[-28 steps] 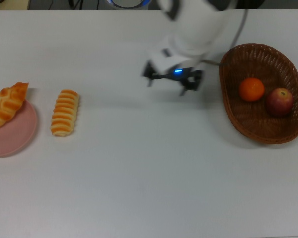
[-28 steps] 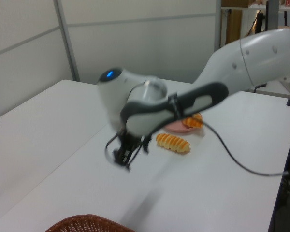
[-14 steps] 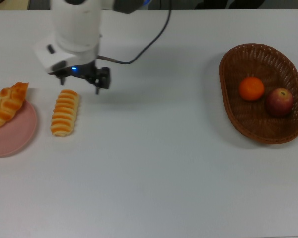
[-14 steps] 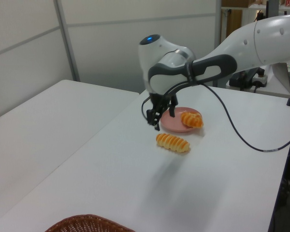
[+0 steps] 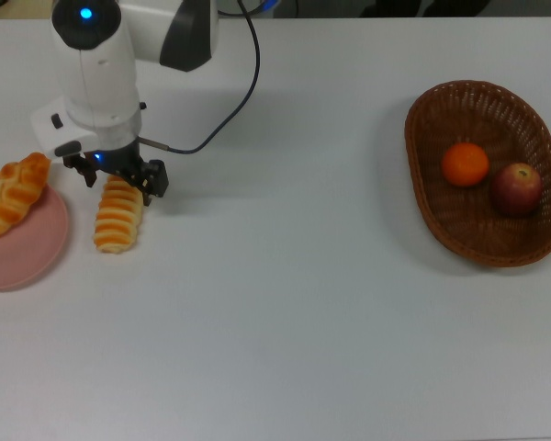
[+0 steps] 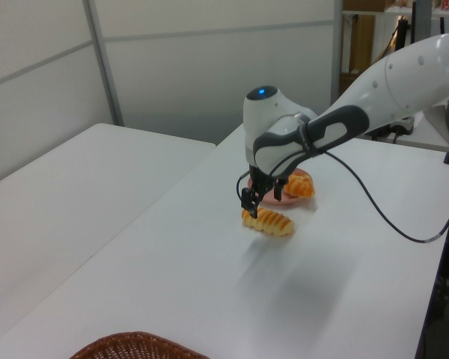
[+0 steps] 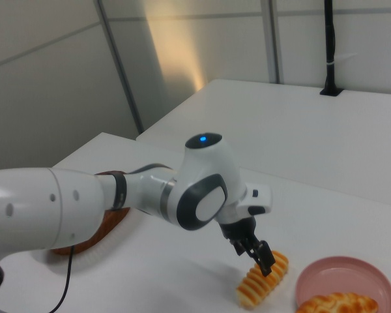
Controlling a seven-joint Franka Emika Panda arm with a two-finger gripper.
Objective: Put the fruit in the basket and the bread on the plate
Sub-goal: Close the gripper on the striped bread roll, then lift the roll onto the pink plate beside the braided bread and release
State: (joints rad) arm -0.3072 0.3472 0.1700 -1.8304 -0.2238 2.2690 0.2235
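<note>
The fingers (image 5: 116, 176) stand spread wide above the far end of the striped roll (image 5: 118, 216), which lies on the bench (image 5: 285, 312) just beside the pink plate (image 5: 23, 250).

- The counter (image 5: 285, 349) is white and plain.
- A second white table (image 6: 52, 202) stands beside it, with a narrow gap between them.
- Pale grey wall panels (image 6: 209, 67) with thin seams stand behind.
- A warm patch of light (image 7: 176, 52) lies on the wall.
- A black pole (image 7: 330, 45) rises from the far table.
</note>
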